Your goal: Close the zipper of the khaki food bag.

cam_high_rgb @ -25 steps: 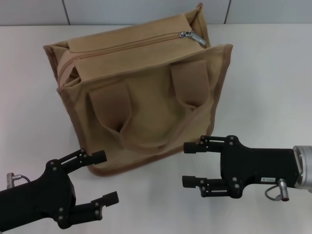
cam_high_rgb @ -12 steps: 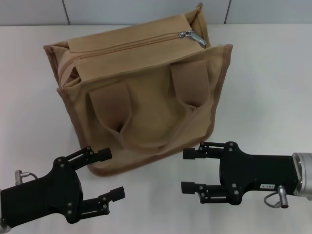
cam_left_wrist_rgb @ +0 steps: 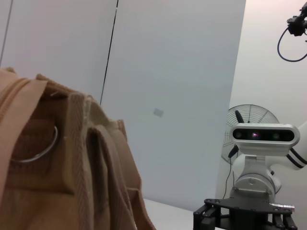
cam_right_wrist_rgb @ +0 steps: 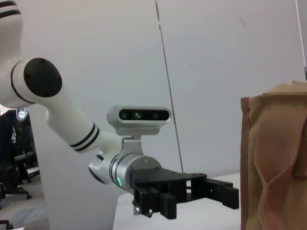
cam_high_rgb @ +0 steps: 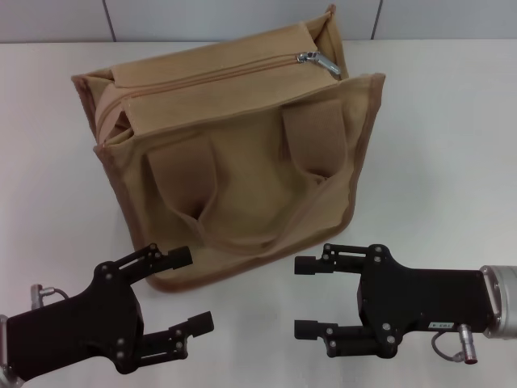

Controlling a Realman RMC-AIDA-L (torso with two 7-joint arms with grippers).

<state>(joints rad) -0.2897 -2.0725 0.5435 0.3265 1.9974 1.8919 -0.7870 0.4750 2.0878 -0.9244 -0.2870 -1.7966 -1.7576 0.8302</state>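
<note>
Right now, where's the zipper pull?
Head view: the pull tab lies at the right end of the zipper, atop the khaki food bag.

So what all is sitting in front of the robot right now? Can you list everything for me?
khaki food bag: one, khaki with darker tan handles and trim, standing on the table ahead of both grippers.
zipper: one, tan, running along the bag's top panel, silver pull tab at its right end.
table: one, white, under the bag.
fan: one, pale, in the background of the left wrist view.
left gripper: one, black, open, near the bag's lower left corner.
right gripper: one, black, open, before the bag's lower right.
</note>
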